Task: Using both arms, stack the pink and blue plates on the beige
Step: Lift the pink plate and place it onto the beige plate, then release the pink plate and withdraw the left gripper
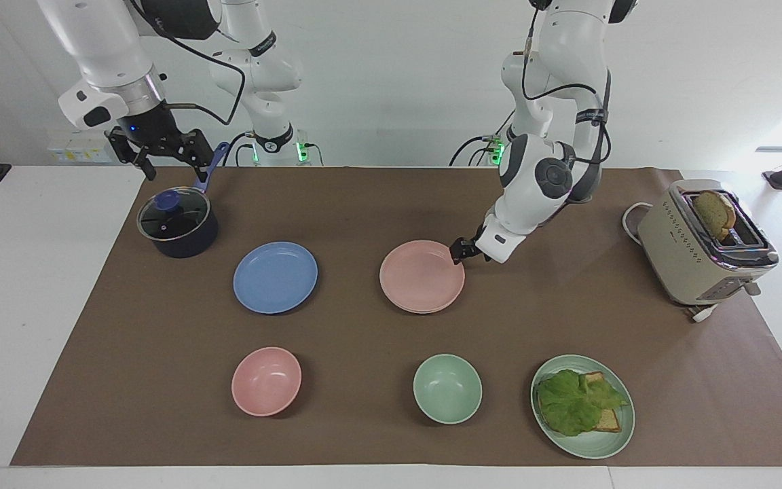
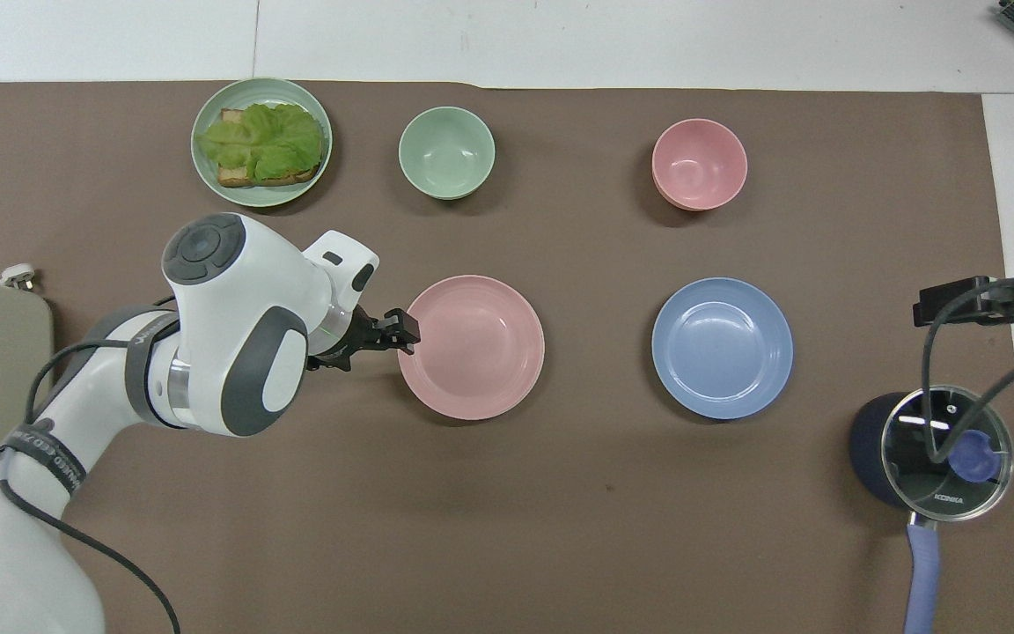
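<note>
The pink plate lies flat on the beige plate, of which only a thin rim shows at the pink plate's edge farther from the robots. My left gripper sits at the pink plate's rim on the side toward the left arm's end, open, its fingers off the plate. The blue plate lies alone beside the stack, toward the right arm's end. My right gripper hangs open and empty over the mat's corner by the pot.
A dark pot with a glass lid stands beside the right gripper. Farther from the robots are a pink bowl, a green bowl and a green plate with lettuce and toast. A toaster stands at the left arm's end.
</note>
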